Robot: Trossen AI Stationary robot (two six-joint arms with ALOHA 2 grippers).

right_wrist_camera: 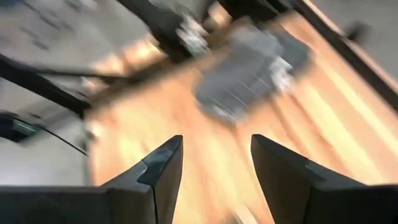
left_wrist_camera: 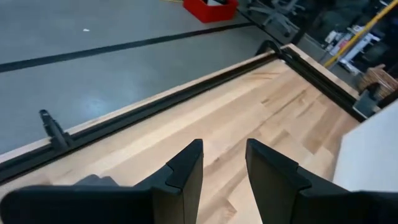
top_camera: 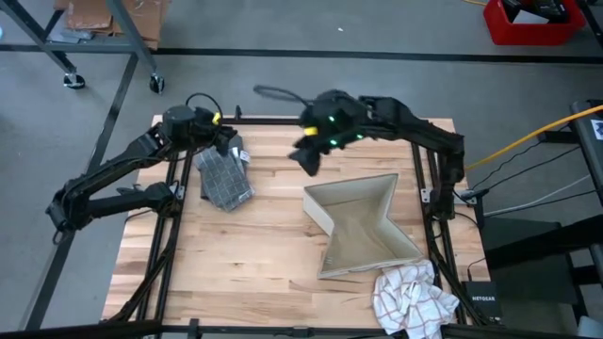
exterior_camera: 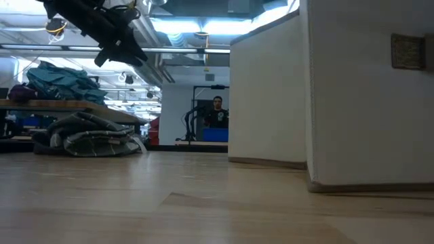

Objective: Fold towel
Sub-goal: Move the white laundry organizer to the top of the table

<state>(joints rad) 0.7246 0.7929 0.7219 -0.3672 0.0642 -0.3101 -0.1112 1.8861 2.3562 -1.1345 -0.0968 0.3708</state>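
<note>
- High view: the folded grey towel (top_camera: 224, 176) lies left of the fabric box (top_camera: 363, 226); the left gripper (top_camera: 229, 141) hangs just behind the towel.
- Left wrist view: its fingers (left_wrist_camera: 186, 171) stand apart, grasping nothing.
- Right wrist view: the right gripper (right_wrist_camera: 214, 158) is released, facing the towel (right_wrist_camera: 249, 68).

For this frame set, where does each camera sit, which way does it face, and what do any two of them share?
High view: above the table, looking straight down; both arms, grey folded towel, beige bin, checked cloth.
Low view: at tabletop height, looking level into the room; an arm overhead, towel, bin wall.
Left wrist view: behind the left claw, open and empty, facing the table's edge and the floor.
Right wrist view: behind the right claw, open, facing the towel.
Shared: high, low and right wrist views all show the towel.
</note>
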